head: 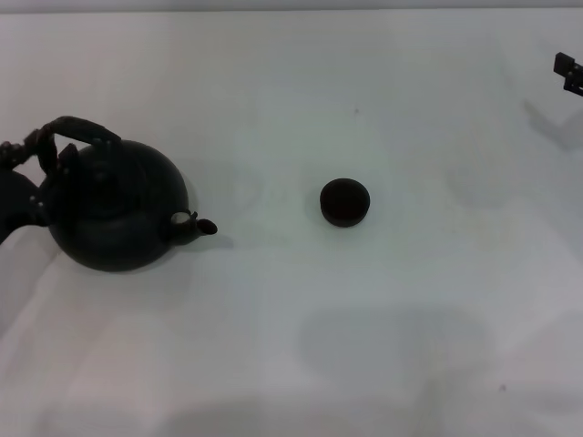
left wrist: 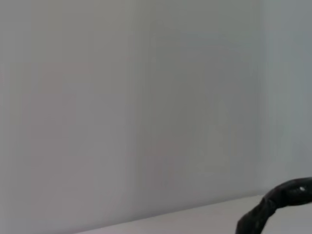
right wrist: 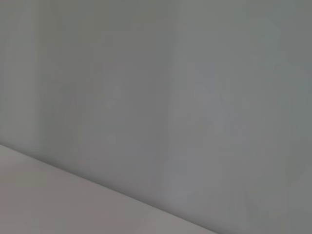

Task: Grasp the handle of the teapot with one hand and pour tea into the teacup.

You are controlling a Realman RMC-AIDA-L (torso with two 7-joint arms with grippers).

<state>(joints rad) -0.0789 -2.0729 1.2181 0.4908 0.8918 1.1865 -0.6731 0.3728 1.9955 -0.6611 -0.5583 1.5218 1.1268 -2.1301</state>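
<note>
In the head view, the teapot (head: 114, 214) sat at the left edge of the frame on the white table (head: 383, 346), its short spout (head: 196, 225) pointing right toward the teacup (head: 345, 202), which stood well apart near the centre. The handle (head: 77, 130) arched over the pot's upper left, and the left gripper (head: 36, 168) came in from the frame's left edge right at that handle; dark on dark, so whether it was wide, narrow or clamped on the handle I cannot tell. The right gripper (head: 568, 73) sat parked at the upper right edge, too little of it in view to judge its opening.

In the left wrist view, only a dark, rough curved piece, probably the handle (left wrist: 275, 204), showed at the lower right against a pale wall.

The right wrist view showed only pale wall and a strip of table.

By my reading, the step was letting go of the handle. The next move would be to have the gripper open and draw it back from the handle, leaving the pot on the table.
</note>
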